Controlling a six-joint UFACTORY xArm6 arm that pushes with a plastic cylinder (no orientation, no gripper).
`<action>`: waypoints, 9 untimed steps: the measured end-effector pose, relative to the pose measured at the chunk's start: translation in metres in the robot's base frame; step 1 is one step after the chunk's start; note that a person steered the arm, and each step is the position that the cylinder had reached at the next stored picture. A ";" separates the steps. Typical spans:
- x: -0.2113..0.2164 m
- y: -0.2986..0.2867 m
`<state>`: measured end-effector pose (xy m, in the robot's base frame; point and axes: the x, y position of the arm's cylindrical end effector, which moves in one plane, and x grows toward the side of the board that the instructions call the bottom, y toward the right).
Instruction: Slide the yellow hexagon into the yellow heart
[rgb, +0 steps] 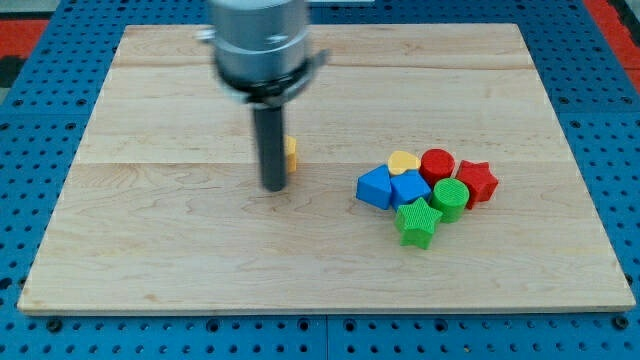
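Observation:
The yellow hexagon (291, 153) lies left of the board's middle, mostly hidden behind my rod. My tip (274, 187) rests on the board touching or almost touching the hexagon's left side. The yellow heart (403, 161) sits to the view's right, at the top left of a tight cluster of blocks, about a hundred pixels from the hexagon.
The cluster holds a blue block (374, 187), a blue pentagon-like block (409, 187), a red cylinder (437, 164), a red star (477, 181), a green cylinder (450, 198) and a green star (418, 222). The wooden board (150, 250) lies on a blue pegboard.

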<state>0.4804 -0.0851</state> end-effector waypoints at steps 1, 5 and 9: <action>-0.041 0.011; -0.044 0.186; -0.053 0.115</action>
<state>0.4269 0.0302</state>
